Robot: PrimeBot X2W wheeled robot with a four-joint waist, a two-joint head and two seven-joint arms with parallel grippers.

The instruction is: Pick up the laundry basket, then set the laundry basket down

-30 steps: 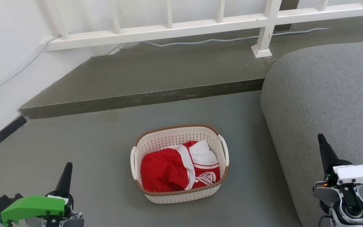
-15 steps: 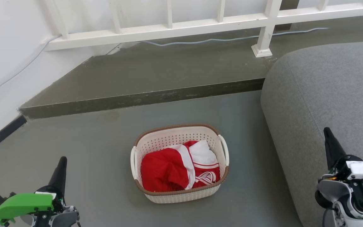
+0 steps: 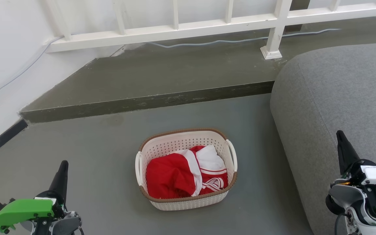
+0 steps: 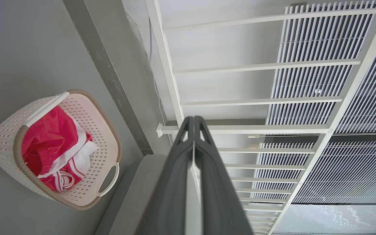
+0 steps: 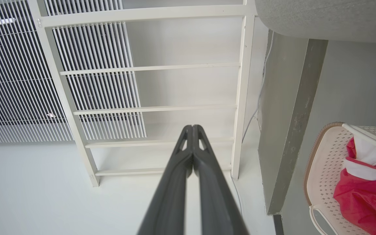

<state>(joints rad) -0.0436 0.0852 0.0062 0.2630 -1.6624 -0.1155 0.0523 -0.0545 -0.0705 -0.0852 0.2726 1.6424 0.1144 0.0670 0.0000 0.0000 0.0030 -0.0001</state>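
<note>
The laundry basket [image 3: 178,204] stands on the grey floor in the middle of the head view, cream-white and perforated, with a brown rim, two white side handles and red-and-white clothing [image 3: 184,174] inside. It also lies at the left of the left wrist view [image 4: 3,143] and at the right edge of the right wrist view [image 5: 325,169]. My left gripper [image 3: 63,168] is at the lower left, well apart from the basket, fingers shut and empty [image 4: 193,122]. My right gripper [image 3: 340,138] is at the lower right over the sofa's edge, also shut and empty [image 5: 192,130].
A grey sofa [image 3: 338,98] fills the right side, close to the basket's right handle. A raised concrete step [image 3: 148,102] runs behind the basket, with a white railing [image 3: 207,27] and a cable beyond. A white wall [image 3: 8,58] bounds the left.
Both grippers drifted slightly outward, toward the picture's side edges. The left one rose a little and the right one rose slightly too. The basket has not moved.
</note>
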